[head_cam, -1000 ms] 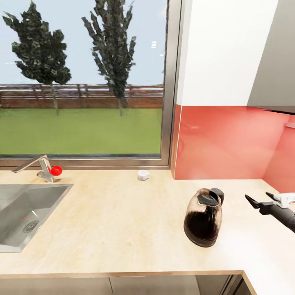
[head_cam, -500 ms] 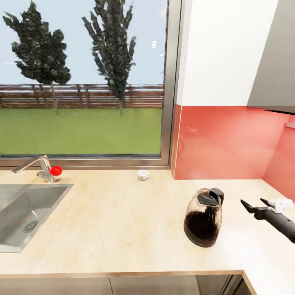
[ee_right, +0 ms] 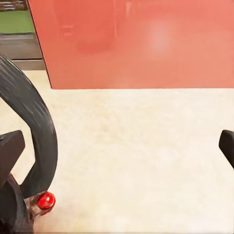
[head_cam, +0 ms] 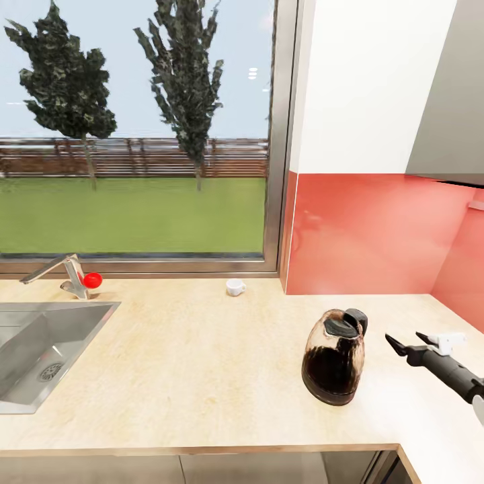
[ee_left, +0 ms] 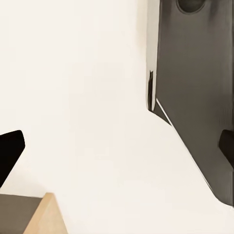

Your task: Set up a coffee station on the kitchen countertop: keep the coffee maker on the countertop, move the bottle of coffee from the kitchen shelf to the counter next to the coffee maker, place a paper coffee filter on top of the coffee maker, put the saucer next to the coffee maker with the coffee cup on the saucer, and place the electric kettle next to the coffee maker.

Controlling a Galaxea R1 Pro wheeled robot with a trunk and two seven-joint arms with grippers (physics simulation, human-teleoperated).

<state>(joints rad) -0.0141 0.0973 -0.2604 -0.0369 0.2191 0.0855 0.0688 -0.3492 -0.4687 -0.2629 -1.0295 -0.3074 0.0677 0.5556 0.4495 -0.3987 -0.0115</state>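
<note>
The electric kettle (head_cam: pixel 335 357) stands upright on the kitchen countertop (head_cam: pixel 202 376), well apart from the coffee cup (head_cam: pixel 234 287); the right gripper (head_cam: pixel 407 341), jaws spread and empty, sits just beside the kettle's handle side
</note>
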